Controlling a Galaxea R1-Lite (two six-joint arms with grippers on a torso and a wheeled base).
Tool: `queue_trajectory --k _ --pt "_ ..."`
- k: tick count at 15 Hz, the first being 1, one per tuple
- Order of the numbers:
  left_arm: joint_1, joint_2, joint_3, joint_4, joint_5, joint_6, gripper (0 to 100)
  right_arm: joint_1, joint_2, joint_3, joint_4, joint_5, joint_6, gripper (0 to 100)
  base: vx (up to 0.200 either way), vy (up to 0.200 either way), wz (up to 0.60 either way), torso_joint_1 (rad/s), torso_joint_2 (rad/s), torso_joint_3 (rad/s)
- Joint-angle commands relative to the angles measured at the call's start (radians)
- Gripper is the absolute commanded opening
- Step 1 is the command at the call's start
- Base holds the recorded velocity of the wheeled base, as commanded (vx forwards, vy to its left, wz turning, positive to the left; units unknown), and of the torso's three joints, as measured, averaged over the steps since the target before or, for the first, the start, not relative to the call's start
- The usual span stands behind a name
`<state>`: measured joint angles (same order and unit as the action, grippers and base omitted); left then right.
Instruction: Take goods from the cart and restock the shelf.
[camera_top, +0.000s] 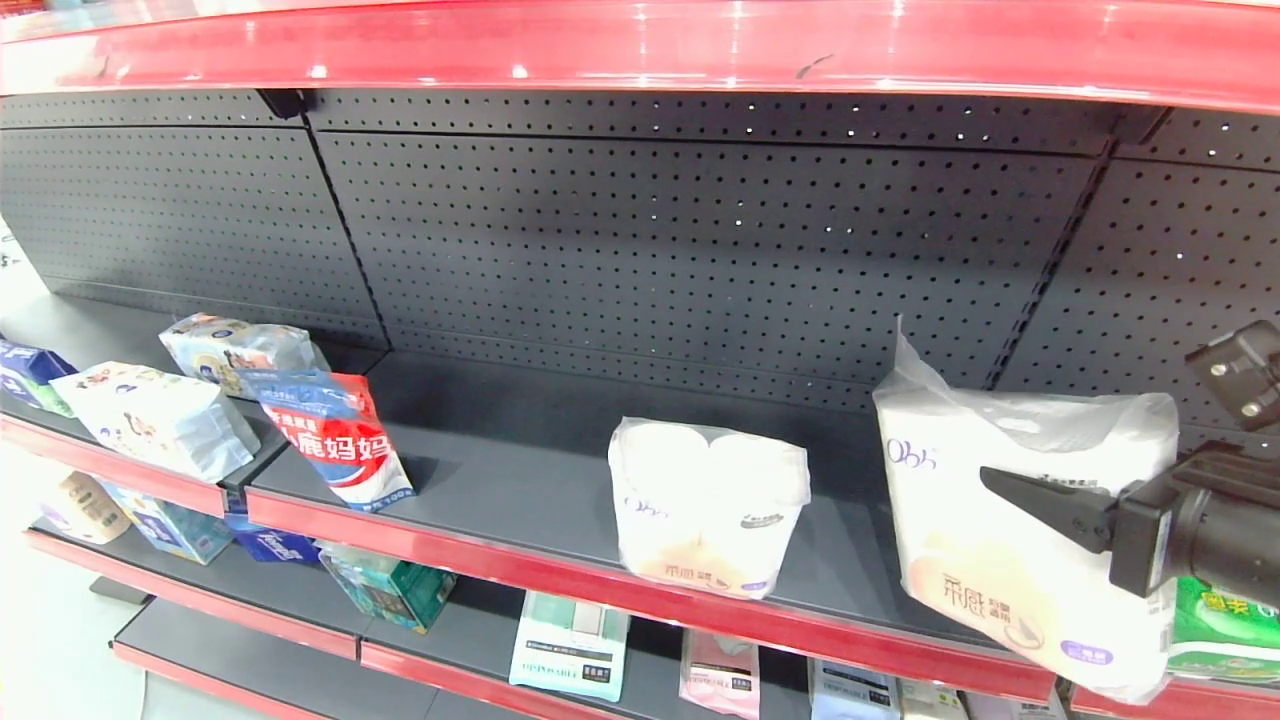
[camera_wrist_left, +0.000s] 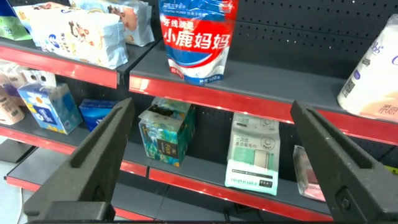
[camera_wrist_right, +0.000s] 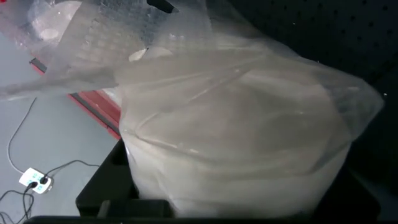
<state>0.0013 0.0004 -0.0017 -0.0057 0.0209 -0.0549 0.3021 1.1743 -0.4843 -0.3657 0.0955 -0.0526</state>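
My right gripper (camera_top: 1040, 505) is shut on a large white toilet paper pack (camera_top: 1000, 560) in clear plastic wrap, held at the right end of the grey shelf (camera_top: 520, 470), its bottom hanging past the red front lip. In the right wrist view the pack (camera_wrist_right: 236, 143) sits between the dark fingers (camera_wrist_right: 102, 186). A smaller, similar pack (camera_top: 708, 505) stands on the shelf to its left. My left gripper (camera_wrist_left: 211, 168) is open and empty, low in front of the lower shelves.
A red-and-blue pouch (camera_top: 335, 440) (camera_wrist_left: 198, 37) stands on the shelf further left, with wrapped tissue packs (camera_top: 150, 415) beyond it. A green pack (camera_top: 1225, 620) lies to the right of the held pack. Lower shelves hold a teal box (camera_wrist_left: 165, 130) and a white packet (camera_wrist_left: 254, 152). Bare shelf lies between pouch and smaller pack.
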Motion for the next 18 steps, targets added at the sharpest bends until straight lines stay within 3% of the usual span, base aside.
queue_trajectory --k 1,6,18 --pt "0.000 0.000 0.000 0.000 0.001 0.000 100 -0.009 0.062 -0.002 -0.044 0.001 -0.001 0 0.000 0.000 0.00 0.000 0.00 0.000" --pt "0.000 0.000 0.000 0.000 0.001 0.000 100 -0.020 0.185 -0.010 -0.148 0.012 -0.027 0 0.000 0.000 0.00 0.000 0.00 0.000" --pt "0.000 0.000 0.000 0.000 0.001 0.000 100 -0.020 0.235 -0.027 -0.153 0.078 -0.090 0 0.000 0.000 0.00 0.000 0.00 0.000"
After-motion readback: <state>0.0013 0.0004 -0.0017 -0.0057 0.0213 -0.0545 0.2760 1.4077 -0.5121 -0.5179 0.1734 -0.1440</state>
